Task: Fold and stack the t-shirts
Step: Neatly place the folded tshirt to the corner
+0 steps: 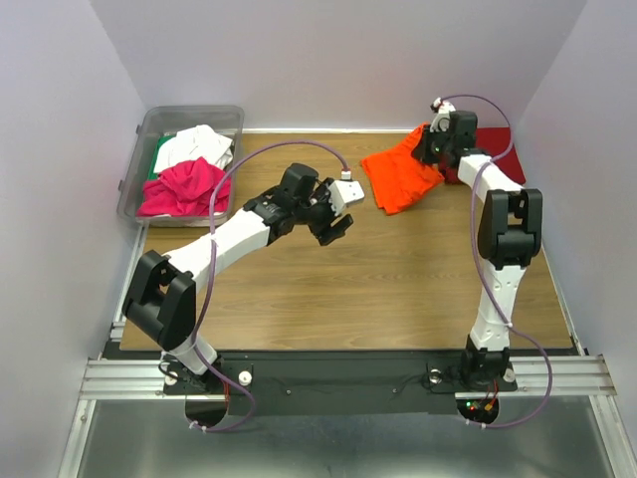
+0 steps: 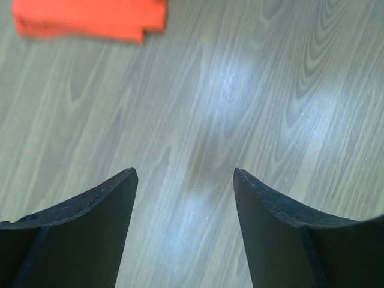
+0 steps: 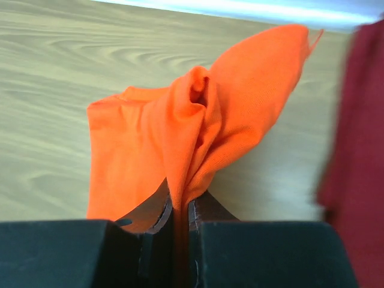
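The bright orange t-shirt (image 1: 398, 177) lies partly folded at the back right of the table. My right gripper (image 1: 435, 149) is shut on a bunched edge of the orange t-shirt (image 3: 198, 132) and lifts that edge. The dark red t-shirt (image 1: 495, 149) lies just behind and right of it, and shows at the right edge of the right wrist view (image 3: 354, 150). My left gripper (image 1: 333, 221) is open and empty above bare wood, left of the orange shirt, whose folded edge shows in the left wrist view (image 2: 90, 18). Magenta (image 1: 184, 187), white (image 1: 197, 145) and green (image 1: 164, 154) shirts lie in the bin.
A clear plastic bin (image 1: 137, 159) stands at the back left corner. White walls enclose the table on three sides. The wooden tabletop (image 1: 378, 279) stretches between the arms.
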Controlling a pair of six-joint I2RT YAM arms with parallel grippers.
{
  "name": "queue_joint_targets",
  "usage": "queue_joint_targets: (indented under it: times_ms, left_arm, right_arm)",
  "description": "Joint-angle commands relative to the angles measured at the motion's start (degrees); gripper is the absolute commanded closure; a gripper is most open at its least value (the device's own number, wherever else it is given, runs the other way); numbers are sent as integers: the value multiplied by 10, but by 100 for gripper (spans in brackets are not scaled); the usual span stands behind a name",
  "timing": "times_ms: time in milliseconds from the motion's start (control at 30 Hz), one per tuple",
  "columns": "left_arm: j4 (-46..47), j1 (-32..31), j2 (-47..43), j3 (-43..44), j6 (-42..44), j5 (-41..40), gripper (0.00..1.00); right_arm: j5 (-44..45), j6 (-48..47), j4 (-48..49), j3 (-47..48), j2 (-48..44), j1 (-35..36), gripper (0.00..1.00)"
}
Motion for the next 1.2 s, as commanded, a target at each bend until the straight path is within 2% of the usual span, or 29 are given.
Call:
queue_joint_targets:
  times_ms: [0, 233, 433, 567, 900, 1167]
  left_arm:
    - [-24, 7, -20, -17, -9, 16, 22]
    - [-16, 18, -22, -23, -10, 17, 20]
    - [-17, 23, -27, -27, -6, 17, 19]
    - [-17, 25, -29, -20, 6, 11, 15]
    - [-21, 29, -28, -12, 16, 6, 14]
    - [-20, 29, -27, -12, 15, 8, 14]
  right_arm:
    - [-11, -114, -63, 77, 30, -19, 99]
    - [-2, -180, -128, 199, 55, -44, 100]
    - [3, -213, -155, 251, 48, -68, 99]
    - [-1, -232, -169, 268, 41, -76, 99]
    - [-10, -229, -188, 305, 23, -98, 99]
    - [-28, -190, -191, 358, 31, -108, 100]
